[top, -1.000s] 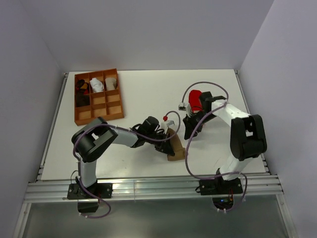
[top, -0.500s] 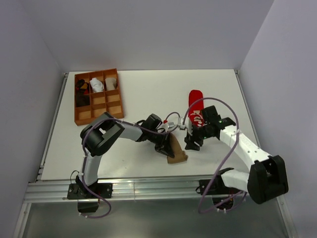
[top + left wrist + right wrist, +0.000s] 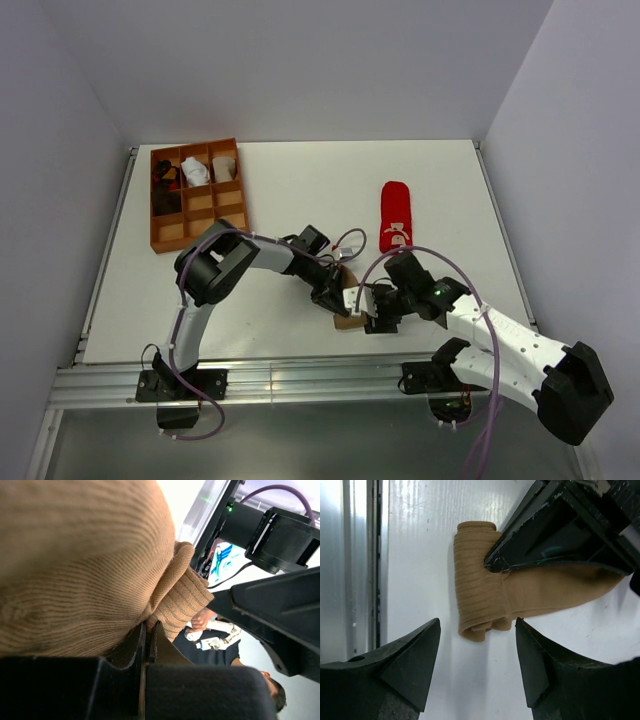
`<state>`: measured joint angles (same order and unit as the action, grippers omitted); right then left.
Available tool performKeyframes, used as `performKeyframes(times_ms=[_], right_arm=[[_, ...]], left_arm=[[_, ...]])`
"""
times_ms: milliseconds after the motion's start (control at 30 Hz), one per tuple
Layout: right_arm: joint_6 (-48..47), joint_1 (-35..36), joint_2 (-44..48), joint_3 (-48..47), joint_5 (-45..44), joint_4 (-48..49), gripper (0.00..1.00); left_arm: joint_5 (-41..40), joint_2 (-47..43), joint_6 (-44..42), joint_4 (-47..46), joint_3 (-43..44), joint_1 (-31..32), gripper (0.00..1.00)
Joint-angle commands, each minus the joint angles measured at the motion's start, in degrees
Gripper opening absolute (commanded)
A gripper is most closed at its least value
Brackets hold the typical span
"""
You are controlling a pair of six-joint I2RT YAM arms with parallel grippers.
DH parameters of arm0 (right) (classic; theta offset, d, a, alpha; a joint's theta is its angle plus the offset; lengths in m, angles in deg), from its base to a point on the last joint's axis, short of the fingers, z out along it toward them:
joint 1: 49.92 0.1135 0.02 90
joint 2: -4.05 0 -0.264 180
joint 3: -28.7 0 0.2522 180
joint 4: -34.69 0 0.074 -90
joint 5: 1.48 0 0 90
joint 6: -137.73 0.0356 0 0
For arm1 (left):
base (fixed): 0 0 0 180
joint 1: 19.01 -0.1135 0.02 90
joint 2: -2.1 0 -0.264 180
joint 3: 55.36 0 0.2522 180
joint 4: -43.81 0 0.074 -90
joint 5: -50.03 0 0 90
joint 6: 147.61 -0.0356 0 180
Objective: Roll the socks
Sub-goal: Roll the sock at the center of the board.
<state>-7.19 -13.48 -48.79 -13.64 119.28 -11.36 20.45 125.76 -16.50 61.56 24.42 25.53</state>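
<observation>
- The divider tray (image 3: 200, 242) is set well left of and beyond the tan sock (image 3: 485, 600), with bare table (image 3: 300, 180) between.
- The tan sock, near the table's front edge, is gripped by the clamped left gripper (image 3: 332, 296).
- The right gripper (image 3: 477, 625) is spread over its cuff.
- The red sock (image 3: 395, 216) is laid beyond, apart.

Under your right gripper (image 3: 477, 622), bare table (image 3: 470, 690) lies open beside the tan sock (image 3: 480, 595). The left gripper (image 3: 555, 535) blocks the sock's other end.

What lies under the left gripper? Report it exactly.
The tan sock, lying on the white table; its folded ribbed cuff shows beside the left gripper. The part of the sock directly beneath the gripper is covered.
</observation>
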Motion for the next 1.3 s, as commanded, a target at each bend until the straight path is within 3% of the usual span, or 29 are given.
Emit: performKeyframes(times_ms=[0, 400, 600, 633, 700, 867, 1133, 1267], right_arm=[[0.7, 2.6, -0.3, 0.9, -4.5, 6.4, 0.69], [3.4, 13.4, -6.1, 2.9, -10.4, 14.5, 0.65], [3.1, 13.6, -10.8, 2.8, -11.7, 16.9, 0.46], [3.4, 13.6, -11.4, 2.7, -12.0, 17.1, 0.37], [3.8, 13.6, -13.1, 2.4, -11.7, 16.9, 0.33], [5.1, 13.4, -16.5, 0.3, -9.6, 12.7, 0.23], [5.3, 9.8, -21.6, -3.1, -5.4, 7.6, 0.22], [4.6, 5.8, -24.3, -6.4, -1.4, 2.3, 0.22]], left_arm=[[-5.8, 3.3, -6.3, 7.8, 0.4, -0.1, 0.0], [-4.3, 5.5, -11.1, 13.9, 5.1, -0.7, 0.0], [-3.7, 5.5, -12.4, 15.3, 6.0, -0.8, 0.0], [-3.7, 5.5, -12.8, 15.5, 6.2, -0.8, 0.0], [-4.9, 4.8, -13.2, 16.4, 6.7, -0.8, 0.01], [-9.5, -1.7, -12.1, 15.7, 6.8, -1.7, 0.17], [-21.1, -12.1, -7.9, 13.2, 6.1, -4.0, 0.41], [-26.3, -16.9, -2.5, 9.0, 1.8, -6.6, 0.45]])
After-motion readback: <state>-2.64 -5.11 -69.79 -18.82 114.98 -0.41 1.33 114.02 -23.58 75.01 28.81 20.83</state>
